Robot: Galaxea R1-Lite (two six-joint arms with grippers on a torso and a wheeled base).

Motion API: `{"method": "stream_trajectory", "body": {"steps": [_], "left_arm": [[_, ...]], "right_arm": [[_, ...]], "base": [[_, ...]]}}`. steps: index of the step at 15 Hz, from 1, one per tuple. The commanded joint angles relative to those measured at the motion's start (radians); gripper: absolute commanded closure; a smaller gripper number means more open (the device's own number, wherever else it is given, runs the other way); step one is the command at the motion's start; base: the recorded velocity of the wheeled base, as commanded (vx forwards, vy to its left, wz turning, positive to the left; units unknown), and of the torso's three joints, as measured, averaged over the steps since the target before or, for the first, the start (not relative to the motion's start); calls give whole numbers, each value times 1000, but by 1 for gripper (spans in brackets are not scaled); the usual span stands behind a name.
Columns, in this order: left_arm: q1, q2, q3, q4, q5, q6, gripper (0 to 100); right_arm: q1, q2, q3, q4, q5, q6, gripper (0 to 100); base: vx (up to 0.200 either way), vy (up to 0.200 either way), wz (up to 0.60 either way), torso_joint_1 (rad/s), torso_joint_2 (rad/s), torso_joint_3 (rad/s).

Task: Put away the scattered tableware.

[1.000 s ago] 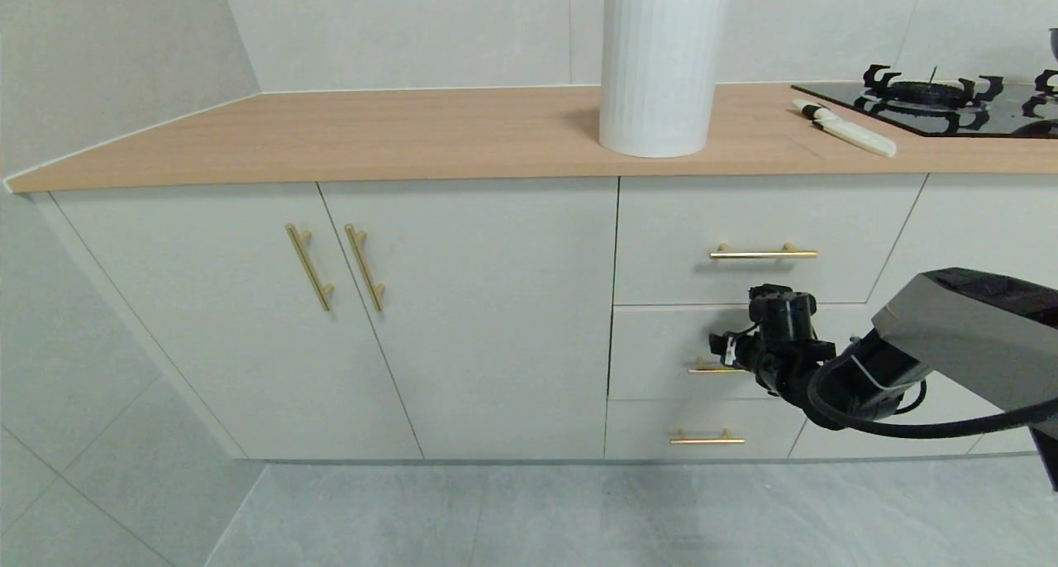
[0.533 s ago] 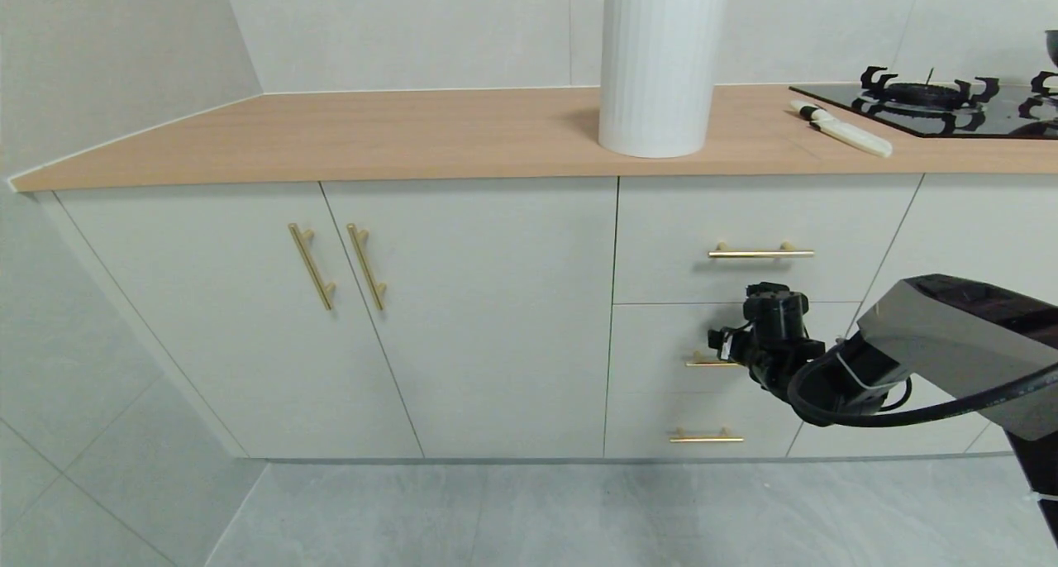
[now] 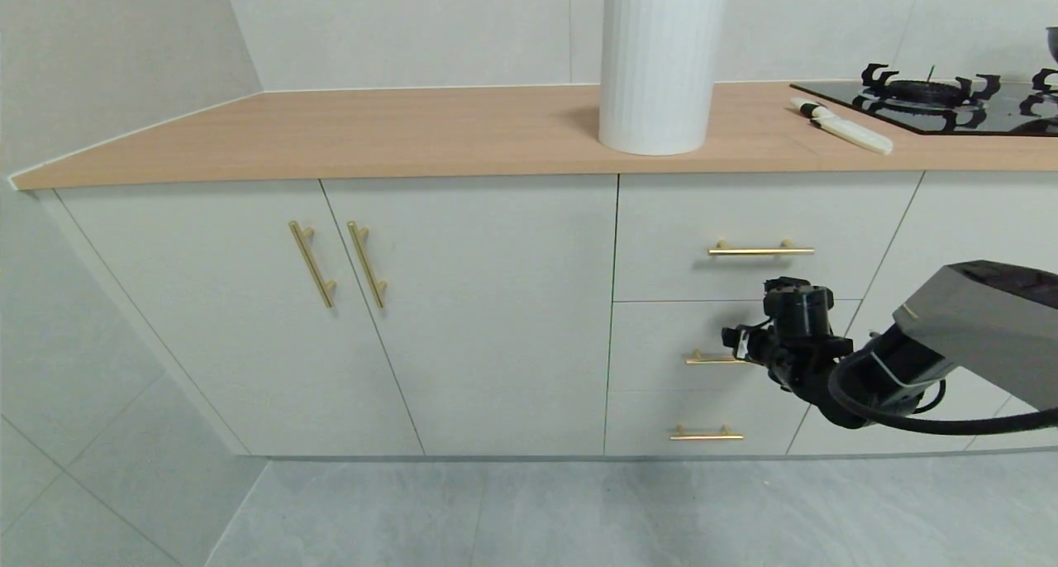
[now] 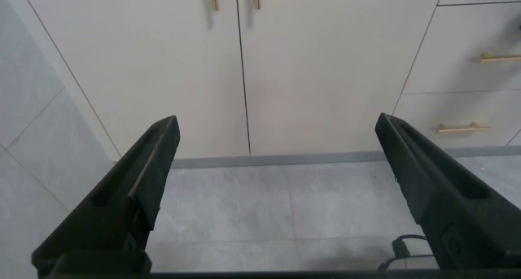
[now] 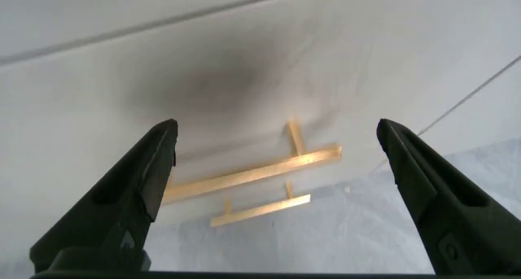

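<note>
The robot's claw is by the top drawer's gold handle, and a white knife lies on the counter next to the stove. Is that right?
Not quite. The right claw is by the middle drawer's gold handle, not the top handle above it. The head view shows this. The rest is right: a white knife lies on the counter next to the stove.

On the wooden countertop [image 3: 372, 133] the white ribbed container [image 3: 657, 63] stands left of the cream knife [image 3: 841, 126], which lies just beside the black gas hob [image 3: 934, 104]; three pale drawers [image 3: 661, 327] are stacked underneath.
</note>
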Motion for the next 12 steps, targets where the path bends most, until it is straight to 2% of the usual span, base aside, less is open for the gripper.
{"method": "stream_trajectory", "body": {"steps": [1, 6, 7, 9, 10, 11, 12], "left_arm": [[0, 0, 0, 0, 0, 0, 0], [0, 0, 0, 0, 0, 0, 0], [0, 0, 0, 0, 0, 0, 0], [0, 0, 0, 0, 0, 0, 0], [0, 0, 0, 0, 0, 0, 0], [0, 0, 0, 0, 0, 0, 0], [0, 0, 0, 0, 0, 0, 0]], "right_arm": [[7, -161, 113, 76, 25, -4, 0], [8, -553, 400, 88, 34, -7, 0], [8, -553, 400, 88, 34, -7, 0], [8, -888, 585, 90, 31, -82, 0], [8, -895, 588, 91, 31, -84, 0], [8, -1095, 671, 117, 26, -147, 0], [8, -1207, 697, 171, 20, -177, 0]], "base": [[0, 0, 0, 0, 0, 0], [0, 0, 0, 0, 0, 0], [0, 0, 0, 0, 0, 0], [0, 0, 0, 0, 0, 0], [0, 0, 0, 0, 0, 0], [0, 0, 0, 0, 0, 0], [0, 0, 0, 0, 0, 0]]}}
